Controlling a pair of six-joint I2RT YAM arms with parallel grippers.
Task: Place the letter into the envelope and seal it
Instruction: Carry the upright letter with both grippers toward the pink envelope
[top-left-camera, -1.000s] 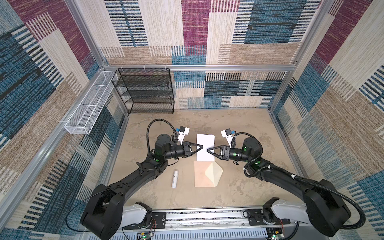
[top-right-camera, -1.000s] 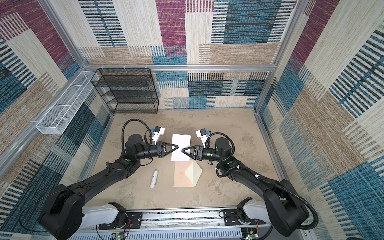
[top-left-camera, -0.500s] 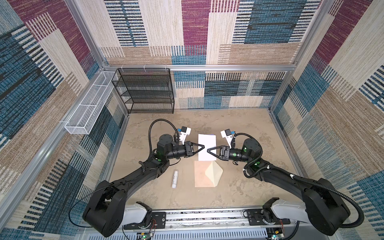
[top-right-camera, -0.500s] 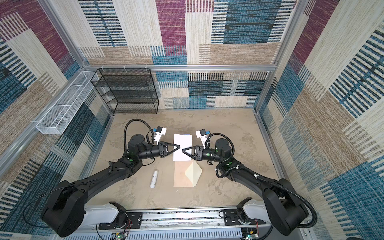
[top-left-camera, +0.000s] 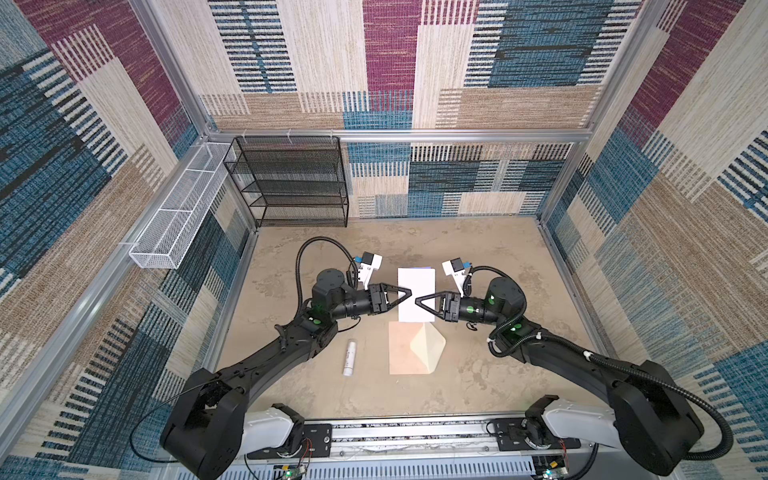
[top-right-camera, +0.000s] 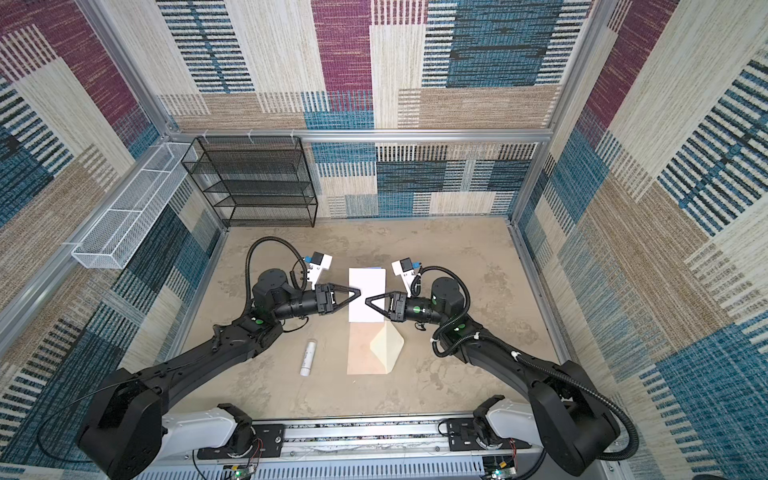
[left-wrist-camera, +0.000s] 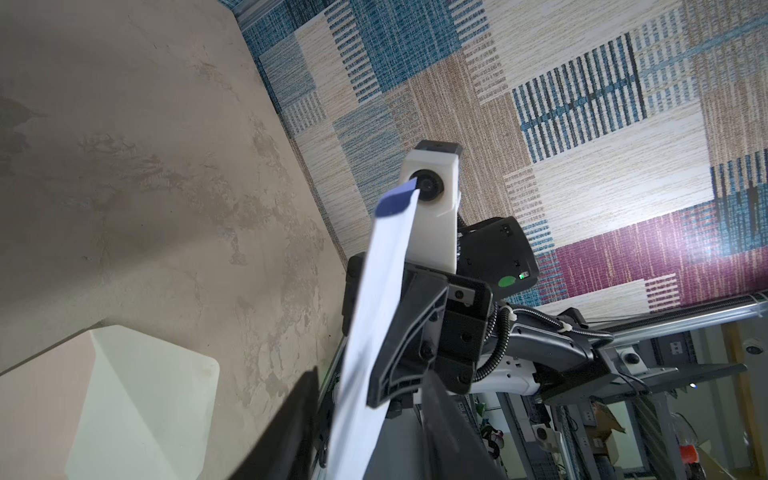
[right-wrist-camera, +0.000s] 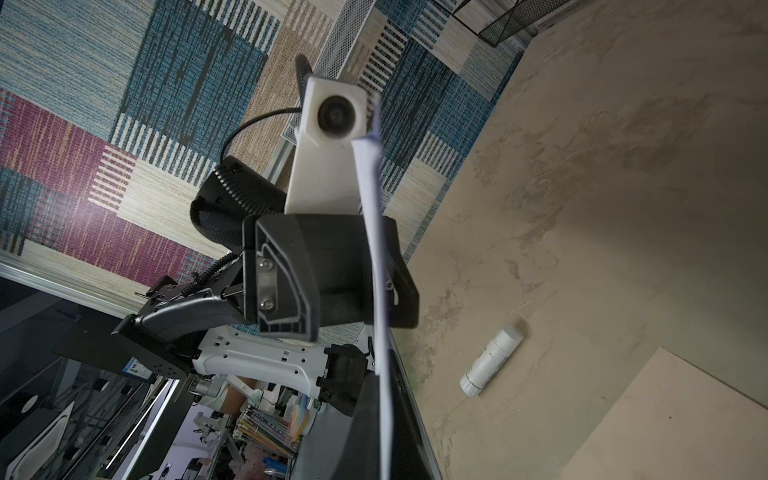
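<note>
The letter (top-left-camera: 416, 293) (top-right-camera: 366, 293) hangs above the table, plain white side up, a dark blue edge at its far end (left-wrist-camera: 395, 199). My right gripper (top-left-camera: 417, 301) (right-wrist-camera: 384, 399) is shut on its right edge, the sheet pinched between the fingers. From the left, my left gripper (top-left-camera: 409, 294) (left-wrist-camera: 370, 415) stands open around the other edge, with a gap beside the paper. The peach-pink envelope (top-left-camera: 401, 351) (top-right-camera: 359, 353) lies flat just in front, its cream flap (top-left-camera: 428, 347) (left-wrist-camera: 141, 407) open and pointing right.
A small white tube (top-left-camera: 349, 357) (right-wrist-camera: 492, 359) lies on the table left of the envelope. A black wire shelf (top-left-camera: 291, 183) stands at the back left, and a white wire basket (top-left-camera: 178, 216) hangs on the left wall.
My right gripper has shut on the letter's right edge. My left gripper, shut on the left edge before, has opened. The sheet stays at the same height.
</note>
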